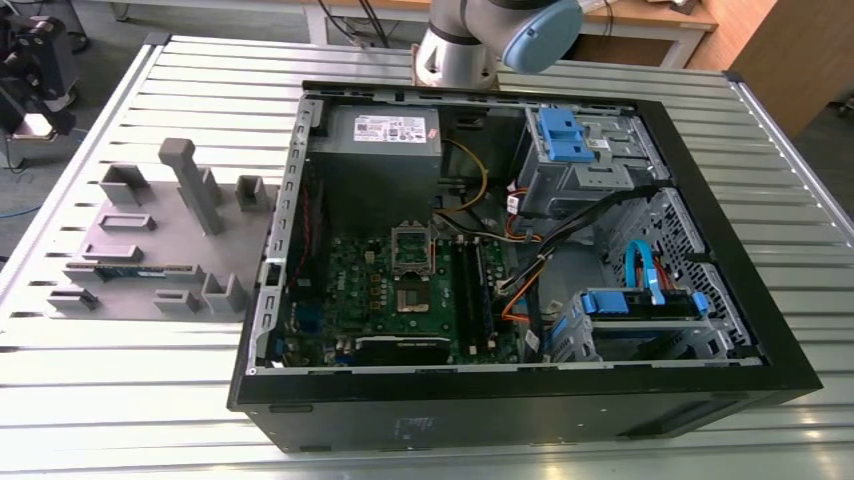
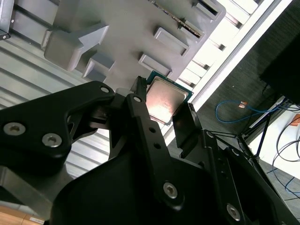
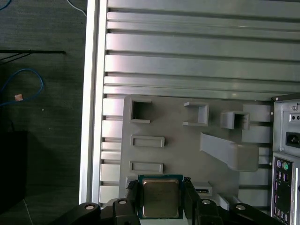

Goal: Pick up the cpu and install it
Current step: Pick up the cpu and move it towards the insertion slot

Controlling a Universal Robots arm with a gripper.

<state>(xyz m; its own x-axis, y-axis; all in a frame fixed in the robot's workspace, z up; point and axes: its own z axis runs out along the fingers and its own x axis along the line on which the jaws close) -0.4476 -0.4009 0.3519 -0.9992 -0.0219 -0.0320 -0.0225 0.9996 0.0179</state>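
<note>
The slatted table carries the open computer case across the middle and right of the exterior view. The grey holder tray lies at that view's left, and the socket sits just left of the frame's centre. In the first wrist view my pincer is clamped on the cpu by two opposite edges, apparently lifted clear of the tray behind it. My worry is that so thin an edge hold lets the chip tilt or slip, and a skewed chip could bend the socket's contacts.
</note>
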